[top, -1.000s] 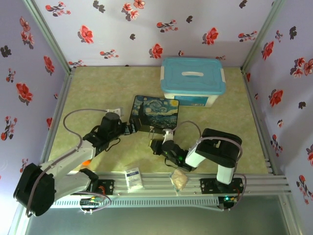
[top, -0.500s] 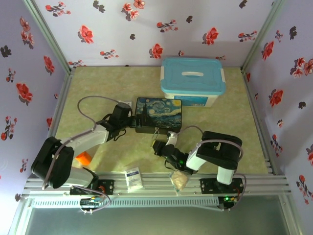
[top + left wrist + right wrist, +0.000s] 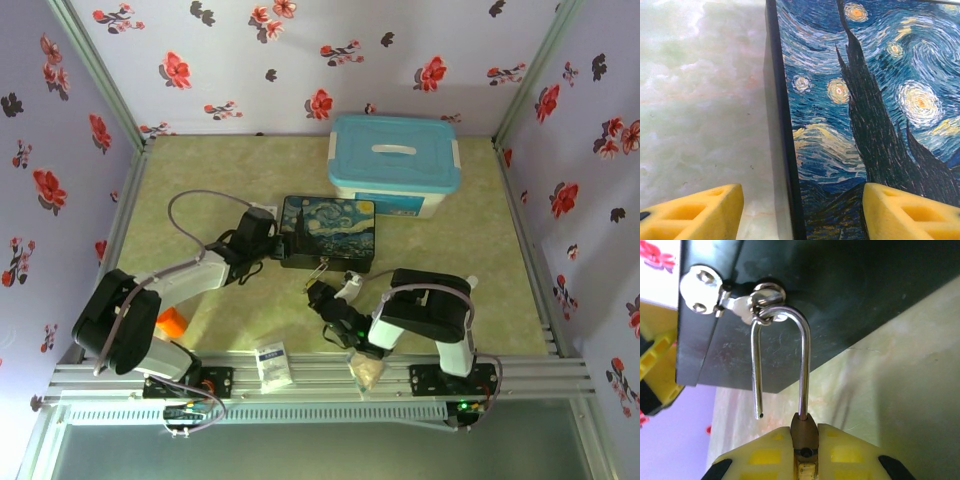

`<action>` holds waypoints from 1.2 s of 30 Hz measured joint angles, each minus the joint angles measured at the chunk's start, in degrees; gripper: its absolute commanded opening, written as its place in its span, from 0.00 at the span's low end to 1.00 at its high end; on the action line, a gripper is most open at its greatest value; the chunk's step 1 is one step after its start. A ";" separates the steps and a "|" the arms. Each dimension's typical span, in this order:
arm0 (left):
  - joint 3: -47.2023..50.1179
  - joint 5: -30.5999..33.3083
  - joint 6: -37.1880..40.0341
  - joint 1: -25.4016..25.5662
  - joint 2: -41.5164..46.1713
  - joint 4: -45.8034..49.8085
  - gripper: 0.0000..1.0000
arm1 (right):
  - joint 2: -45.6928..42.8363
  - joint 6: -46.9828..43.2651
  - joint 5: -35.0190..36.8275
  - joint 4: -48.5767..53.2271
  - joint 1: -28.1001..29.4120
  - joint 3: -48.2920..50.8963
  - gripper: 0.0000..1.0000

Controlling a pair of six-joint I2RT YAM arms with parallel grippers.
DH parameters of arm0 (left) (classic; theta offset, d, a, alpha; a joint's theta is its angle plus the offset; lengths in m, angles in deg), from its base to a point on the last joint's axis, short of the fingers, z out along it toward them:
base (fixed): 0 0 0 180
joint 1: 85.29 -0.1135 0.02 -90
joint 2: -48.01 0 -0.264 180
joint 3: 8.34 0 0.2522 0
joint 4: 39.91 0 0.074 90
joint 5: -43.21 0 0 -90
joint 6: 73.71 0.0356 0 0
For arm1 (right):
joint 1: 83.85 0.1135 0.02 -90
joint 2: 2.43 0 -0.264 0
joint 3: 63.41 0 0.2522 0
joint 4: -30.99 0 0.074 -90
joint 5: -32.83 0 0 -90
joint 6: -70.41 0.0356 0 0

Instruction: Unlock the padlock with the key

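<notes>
The table (image 3: 200,170) carried the painted box (image 3: 328,228) near its middle, a little toward the far edge. My left tool (image 3: 802,195) was spread wide across the box's left rim, with one finger over the table and the other over the lid. I could not tell whether it touched the box, and I judged it was there to steady it.

My right tool (image 3: 805,437) sat at the side of the box facing the table's near edge, pinching the brass body of the padlock (image 3: 804,427). The shackle (image 3: 805,365) hung through the ring (image 3: 768,294) of the box's clasp. One leg was seated in the body and the other ended free in the air beside it. So I judged the unlocking as good as done, since the lock was sprung.

A dark speck between my fingers might have been the key, but I could not tell. The next move, I thought, called for a small turn and draw to slip the free leg out of the ring. The left tool would need to close on the box so it would not slide.
</notes>
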 measured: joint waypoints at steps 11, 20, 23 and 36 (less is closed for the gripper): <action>0.98 -0.44 0.02 0.44 0.02 -1.92 0.59 | 0.61 9.31 11.13 1.42 2.16 -0.31 0.04; 1.64 -0.66 0.17 0.48 0.26 -3.23 0.60 | 5.14 10.27 17.09 -5.62 2.29 -2.45 0.03; 1.97 -2.12 -0.37 0.46 1.64 -1.84 0.63 | 4.83 11.93 18.27 -3.21 2.29 -3.10 0.02; -3.04 -9.29 -4.09 0.48 -3.28 -5.90 0.78 | 5.86 17.14 21.16 -4.59 2.21 -2.95 0.02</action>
